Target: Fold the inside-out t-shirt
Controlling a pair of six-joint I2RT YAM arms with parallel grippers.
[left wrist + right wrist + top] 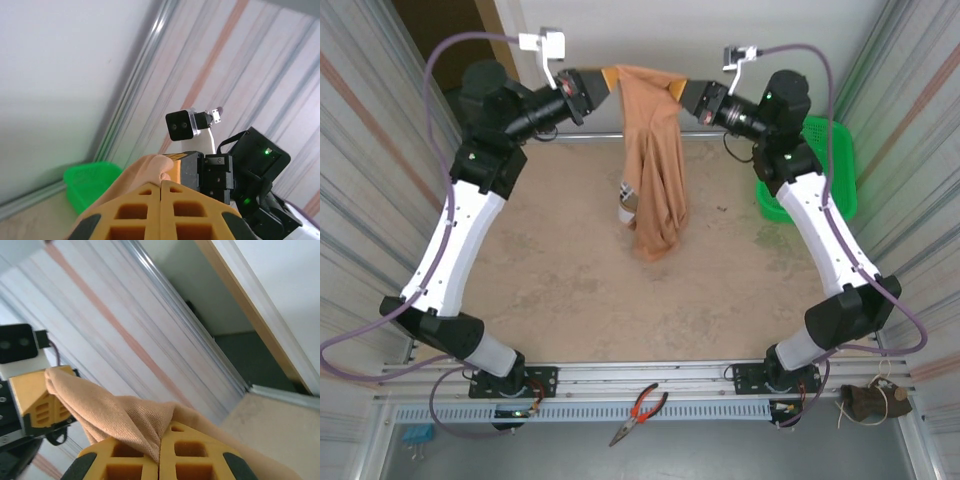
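Toward the middle of the table (pixel 520 290), the lower end of the inside-out t-shirt (pixel 655 170) seems to rest bunched; from there its long axis runs toward 12 o'clock, rising as a narrow drape. At the far edge the left tool (pixel 607 80), at 11 o'clock, and the right tool (pixel 680 92), at 1 o'clock, each pinch a top corner, fingers pressed together on cloth. Both are equally near, so opening it out likely means drawing apart along 9 to 3.
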